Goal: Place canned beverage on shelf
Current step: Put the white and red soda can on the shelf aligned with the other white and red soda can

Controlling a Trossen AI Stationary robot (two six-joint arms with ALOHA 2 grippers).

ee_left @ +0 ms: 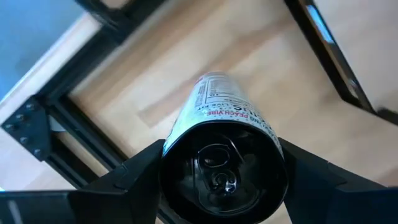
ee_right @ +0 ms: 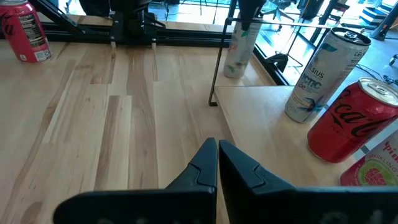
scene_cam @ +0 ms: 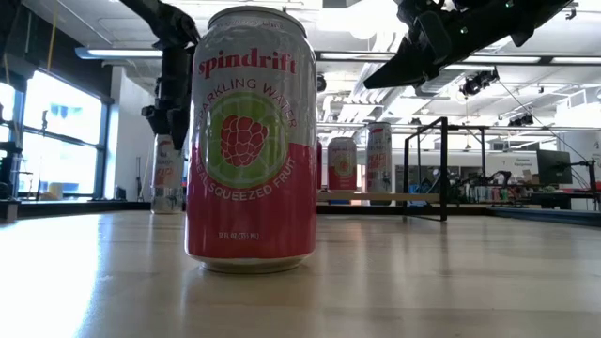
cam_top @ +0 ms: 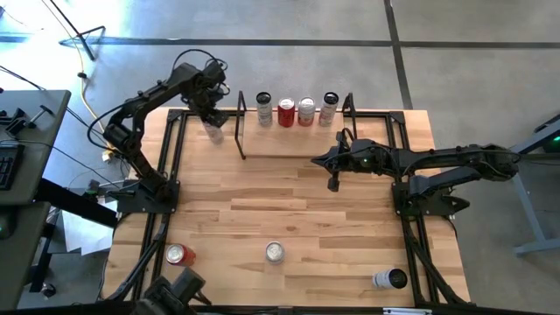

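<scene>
Slim white aluminium can (ee_left: 219, 134), light, rigid and slick, is sitting between the left claw (ee_left: 222, 180)'s fingers near its rim, at eleven o'clock on the desk (cam_top: 289, 210).

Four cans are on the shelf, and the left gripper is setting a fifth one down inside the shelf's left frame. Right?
Not quite. The four cans on the shelf are right, but the left gripper has its can on the tabletop outside the shelf's left frame, not inside it. The high view shows this.
</scene>
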